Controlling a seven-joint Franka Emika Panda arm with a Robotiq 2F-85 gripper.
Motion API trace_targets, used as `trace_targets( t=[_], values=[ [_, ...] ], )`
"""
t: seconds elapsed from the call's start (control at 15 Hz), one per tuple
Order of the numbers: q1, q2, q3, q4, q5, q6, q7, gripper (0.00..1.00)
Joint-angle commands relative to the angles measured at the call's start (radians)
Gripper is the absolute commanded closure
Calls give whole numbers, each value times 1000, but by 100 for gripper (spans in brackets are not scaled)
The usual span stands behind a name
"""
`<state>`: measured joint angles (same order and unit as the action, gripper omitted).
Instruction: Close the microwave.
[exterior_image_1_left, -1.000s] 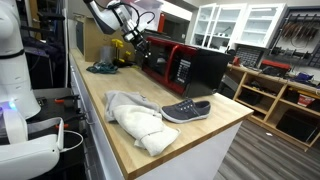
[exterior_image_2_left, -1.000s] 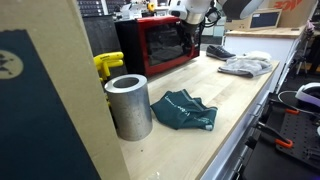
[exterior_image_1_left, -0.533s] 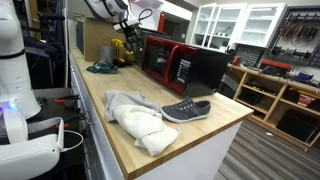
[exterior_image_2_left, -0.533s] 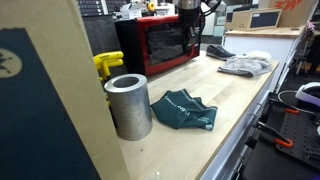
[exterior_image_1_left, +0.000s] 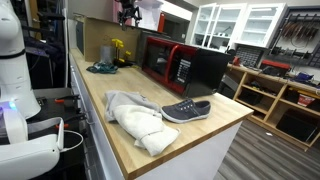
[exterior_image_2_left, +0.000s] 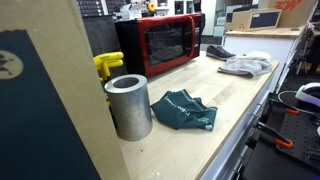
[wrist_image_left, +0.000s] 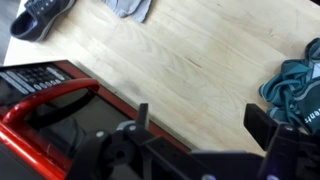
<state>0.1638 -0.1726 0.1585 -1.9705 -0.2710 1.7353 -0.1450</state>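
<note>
Found the microwave (exterior_image_1_left: 183, 66) toward the far end of the counter (exterior_image_1_left: 112, 150), red front out, with the door lying flush in both exterior views. Judged closed, or very nearly. Cannot confirm the latch from here.

Looking down past the gripper (wrist_image_left: 200, 125) in the wrist view: spread wide, holding nothing, raised over bare wood beside the red front.

Could go wrong by trusting a door that merely rests to and is not caught, leaving it free to swing ajar. Could also go wrong by coming down for another push on a poor line and clipping the casing with the open fingers (wrist_image_left: 143, 115). Worth steering clear of the teal cloth (wrist_image_left: 295, 85) on the right as well.

As for the surface: pale butcher-block wood, carrying a shoe (exterior_image_1_left: 186, 110) and a grey cloth (exterior_image_1_left: 135, 122) at the near end, plus a metal cylinder (exterior_image_2_left: 128, 105).

Around it: a workshop with white cabinets and open shelving.
</note>
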Motion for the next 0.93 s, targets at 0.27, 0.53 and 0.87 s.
trace_targets(
  t=[0.27,0.53,0.87],
  values=[
    [-49,16,-24,69,130,-141,271,0],
    [-85,-8,-53,50,196,-132,407,0],
    [-128,-42,-89,34,277,-86,546,0]
  ],
)
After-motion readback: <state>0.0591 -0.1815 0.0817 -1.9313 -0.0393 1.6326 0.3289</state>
